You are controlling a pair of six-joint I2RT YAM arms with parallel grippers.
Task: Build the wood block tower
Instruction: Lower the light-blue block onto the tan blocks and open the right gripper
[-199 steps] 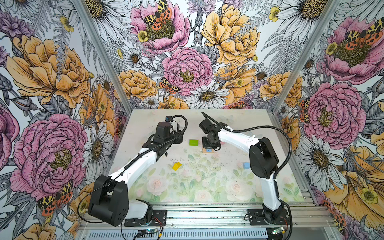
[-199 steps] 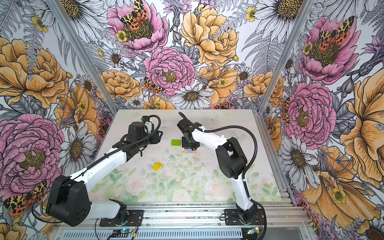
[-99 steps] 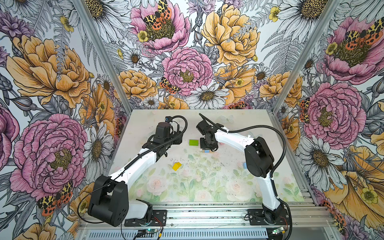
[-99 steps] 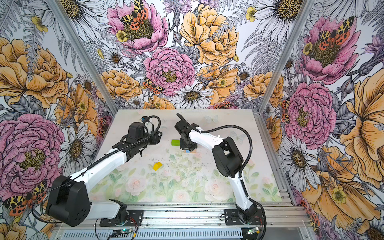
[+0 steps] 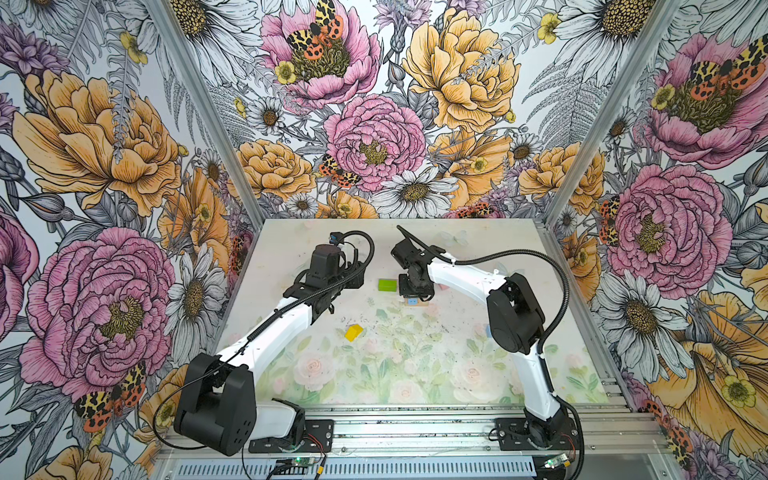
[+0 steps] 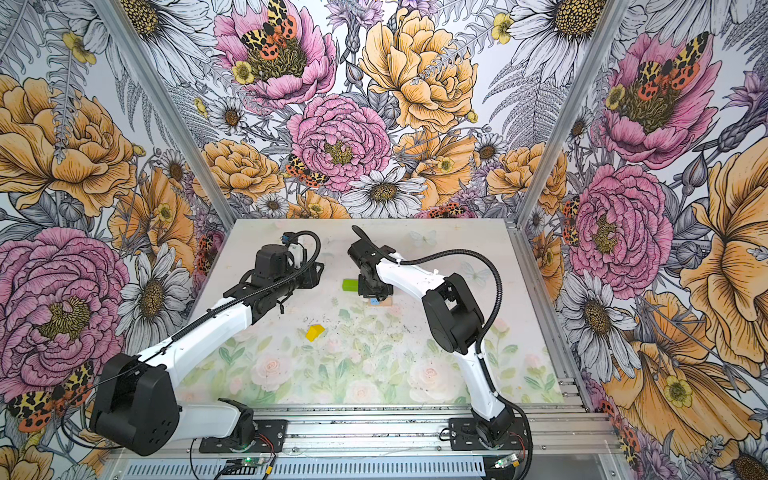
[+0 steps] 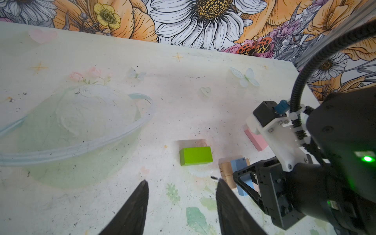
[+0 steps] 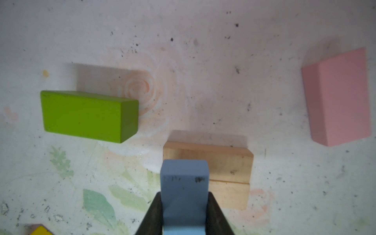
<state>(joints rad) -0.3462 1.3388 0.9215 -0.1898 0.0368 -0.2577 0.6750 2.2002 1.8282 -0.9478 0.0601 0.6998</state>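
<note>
Right gripper point(image 8: 184, 196) clamps light blue wooden brick point(image 8: 184, 177) over two tan wooden planks point(image 8: 227, 160) lying side by side; contact unclear. Left gripper point(image 7: 181, 181) hovers half open, empty, near green wooden brick point(image 7: 195, 155). Pink wooden brick point(image 8: 337, 97) lies near planks; yellow roof-shaped block point(image 5: 353, 332) well apart.

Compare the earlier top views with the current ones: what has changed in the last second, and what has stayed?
The right end effector, shut on the light blue wooden brick, shifted slightly left in both top views, toward the green wooden brick, and is over the two tan wooden planks. Nothing was taken or released. The open left end effector, green brick and yellow roof-shaped wooden block stayed put.
</note>
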